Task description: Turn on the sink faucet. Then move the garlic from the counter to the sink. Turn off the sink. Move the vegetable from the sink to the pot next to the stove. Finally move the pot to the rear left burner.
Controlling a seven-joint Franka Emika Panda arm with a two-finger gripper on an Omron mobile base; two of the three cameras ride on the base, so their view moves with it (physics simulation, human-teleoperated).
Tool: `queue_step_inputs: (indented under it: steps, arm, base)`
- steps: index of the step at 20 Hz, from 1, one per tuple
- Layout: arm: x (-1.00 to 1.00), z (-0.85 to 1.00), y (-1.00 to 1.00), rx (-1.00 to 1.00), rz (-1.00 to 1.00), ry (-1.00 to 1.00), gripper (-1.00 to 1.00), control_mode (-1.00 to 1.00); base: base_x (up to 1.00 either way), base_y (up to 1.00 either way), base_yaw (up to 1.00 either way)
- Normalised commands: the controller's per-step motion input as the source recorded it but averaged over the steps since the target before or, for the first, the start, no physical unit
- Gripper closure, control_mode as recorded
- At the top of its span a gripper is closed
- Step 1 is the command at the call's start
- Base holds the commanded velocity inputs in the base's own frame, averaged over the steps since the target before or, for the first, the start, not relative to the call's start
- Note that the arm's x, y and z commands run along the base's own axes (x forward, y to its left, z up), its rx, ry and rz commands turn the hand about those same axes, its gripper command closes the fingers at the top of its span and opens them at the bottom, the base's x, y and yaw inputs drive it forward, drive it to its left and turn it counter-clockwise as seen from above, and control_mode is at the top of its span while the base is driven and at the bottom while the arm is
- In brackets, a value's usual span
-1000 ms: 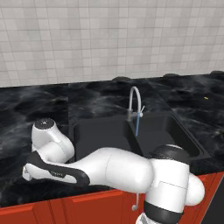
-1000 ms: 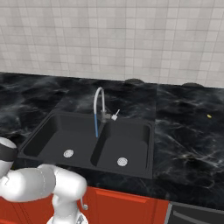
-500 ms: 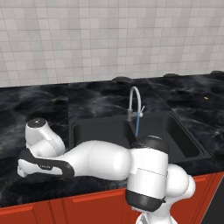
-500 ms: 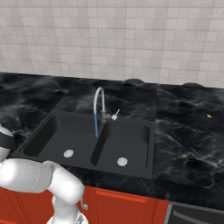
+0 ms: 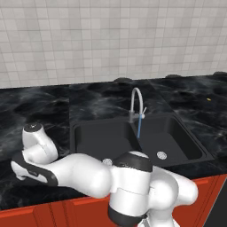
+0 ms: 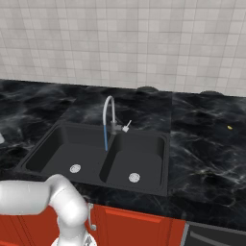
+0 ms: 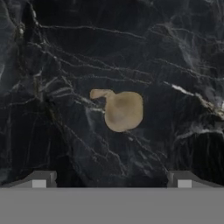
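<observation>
In the hand view, the garlic, a tan bulb with a short stem, lies on the black marble counter. My gripper hangs open straight above it, fingertips wide apart with nothing between them. In the left base view my wrist reaches out over the counter left of the sink. The sink faucet stands between the two bowls with a thin blue stream running from its spout. The pot and the stove are out of view.
The double sink has a round silver drain in each bowl. My arm's elbow bulks in front of the red cabinet fronts. A tiny yellow speck lies on the right counter. A tiled wall closes the back.
My arm has swung further left and lower over the left counter, and its elbow has come forward. Water has been running the whole time. The gripper stays open.
</observation>
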Motion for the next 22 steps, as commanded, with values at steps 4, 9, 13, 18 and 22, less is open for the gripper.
queue_step_inputs:
  steps: [4,9,13,18,22]
  arm:
    - [0.12,-0.17,0.22,0.0,0.0,0.0,-1.0,-1.0]
    - [0.06,-0.17,0.28,0.0,0.0,0.0,-1.0,-1.0]
    - [0.09,-0.17,0.17,0.0,0.0,0.0,-1.0,-1.0]
    - [0.18,-0.11,0.0,0.0,0.0,-0.03,-1.0,-1.0]
    - [0.16,-0.12,0.0,0.0,0.0,-0.04,-1.0,-1.0]
  base:
    - [0.0,0.0,0.0]
    - [0.0,0.0,0.0]
    - [0.0,0.0,0.0]
    - [0.0,0.0,0.0]
    - [0.0,0.0,0.0]
